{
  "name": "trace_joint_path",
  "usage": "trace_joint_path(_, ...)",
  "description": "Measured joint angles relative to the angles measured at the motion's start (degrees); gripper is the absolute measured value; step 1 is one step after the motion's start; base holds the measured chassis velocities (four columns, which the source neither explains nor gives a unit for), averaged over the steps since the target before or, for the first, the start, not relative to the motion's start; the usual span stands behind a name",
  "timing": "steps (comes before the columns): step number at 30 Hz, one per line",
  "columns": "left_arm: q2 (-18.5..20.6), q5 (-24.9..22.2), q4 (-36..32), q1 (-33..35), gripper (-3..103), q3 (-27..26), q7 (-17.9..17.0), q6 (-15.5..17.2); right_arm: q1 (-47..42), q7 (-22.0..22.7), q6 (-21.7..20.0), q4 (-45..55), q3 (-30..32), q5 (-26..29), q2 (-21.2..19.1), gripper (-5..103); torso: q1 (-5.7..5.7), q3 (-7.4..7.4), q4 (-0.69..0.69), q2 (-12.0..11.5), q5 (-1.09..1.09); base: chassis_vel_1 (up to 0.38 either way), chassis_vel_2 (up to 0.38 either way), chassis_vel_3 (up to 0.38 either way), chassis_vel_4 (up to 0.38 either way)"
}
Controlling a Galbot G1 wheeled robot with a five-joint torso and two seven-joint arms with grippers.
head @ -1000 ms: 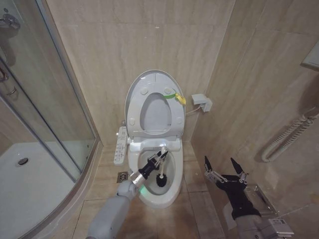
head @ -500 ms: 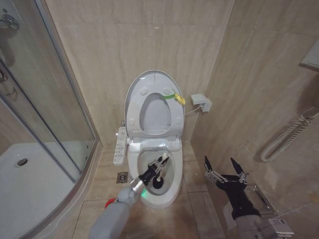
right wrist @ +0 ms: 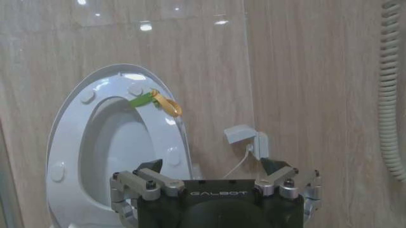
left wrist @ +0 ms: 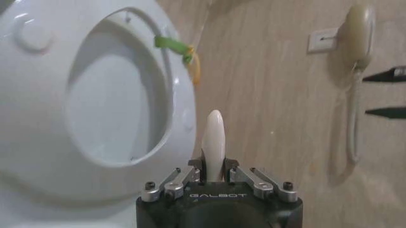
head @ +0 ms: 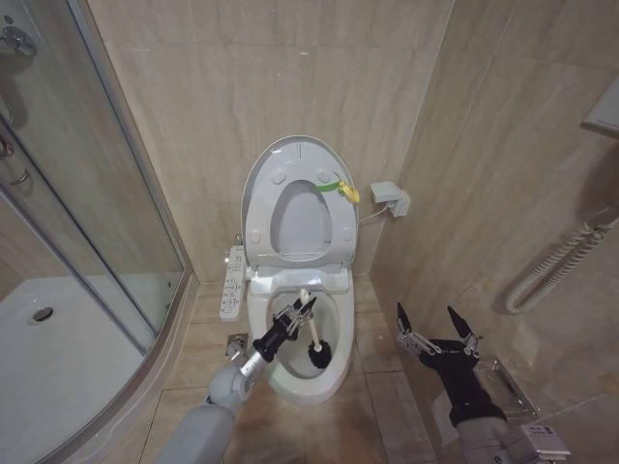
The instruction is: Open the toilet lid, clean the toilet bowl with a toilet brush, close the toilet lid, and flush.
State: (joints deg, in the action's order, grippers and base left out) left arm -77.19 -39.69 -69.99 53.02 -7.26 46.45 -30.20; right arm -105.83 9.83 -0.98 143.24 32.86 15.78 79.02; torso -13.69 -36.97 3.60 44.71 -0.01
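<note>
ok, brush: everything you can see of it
The brush has a thin white stick handle and a dark head. It stands tilted inside the open bowl, head low in the basin. The left claw is shut on the handle near its top; the rounded white tip pokes out past the fingers.

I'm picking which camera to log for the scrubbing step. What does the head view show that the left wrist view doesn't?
Head view only: the toilet bowl, the brush's dark head down inside it, the button panel, the shower glass, and the open right tool off to the side.
Left wrist view only: the left tool shut on the toilet brush handle, seen close.
Both: the raised toilet lid with its green-and-yellow tag.
</note>
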Motion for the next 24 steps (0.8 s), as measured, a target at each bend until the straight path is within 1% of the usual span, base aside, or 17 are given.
trace_joint_path(4,-0.1,0.5,0.6,1.3,20,-2.1,0.1,-0.2,0.0,0.0,0.0,0.0,0.0,0.0,0.0,100,0.0,0.0,0.02,0.0,0.0,0.0,0.0,0.0,0.0)
trace_joint_path(9,1.5,-0.1,-2.9,4.7,20,-4.0,-0.9,0.9,0.0,0.0,0.0,0.0,0.0,0.0,0.0,100,0.0,0.0,0.02,0.0,0.0,0.0,0.0,0.0,0.0)
trace_joint_path(10,1.9,-0.2,-3.8,5.6,20,-4.6,-1.0,1.0,0.0,0.0,0.0,0.0,0.0,0.0,0.0,100,0.0,0.0,0.0,0.0,0.0,0.0,0.0,0.0,0.0)
trace_joint_path(13,2.2,-0.3,-4.9,6.9,20,-5.5,-1.1,1.3,0.0,0.0,0.0,0.0,0.0,0.0,0.0,100,0.0,0.0,0.0,0.0,0.0,0.0,0.0,0.0,0.0)
trace_joint_path(14,2.4,-0.4,-6.4,8.4,20,-6.7,-1.1,1.4,0.0,0.0,0.0,0.0,0.0,0.0,0.0,100,0.0,0.01,0.02,0.0,0.0,0.0,0.0,0.0,0.0)
trace_joint_path(18,2.5,-0.4,-9.0,11.8,20,-8.5,-1.2,1.6,0.0,0.0,0.0,0.0,0.0,0.0,0.0,100,0.0,0.01,0.02,0.0,0.0,0.0,0.0,0.0,0.0)
trace_joint_path(24,2.1,-0.2,-10.8,15.4,20,-10.6,-1.0,1.6,0.0,0.0,0.0,0.0,0.0,0.0,0.0,100,0.0,0.01,0.01,0.0,0.01,0.0,0.0,0.0,0.0)
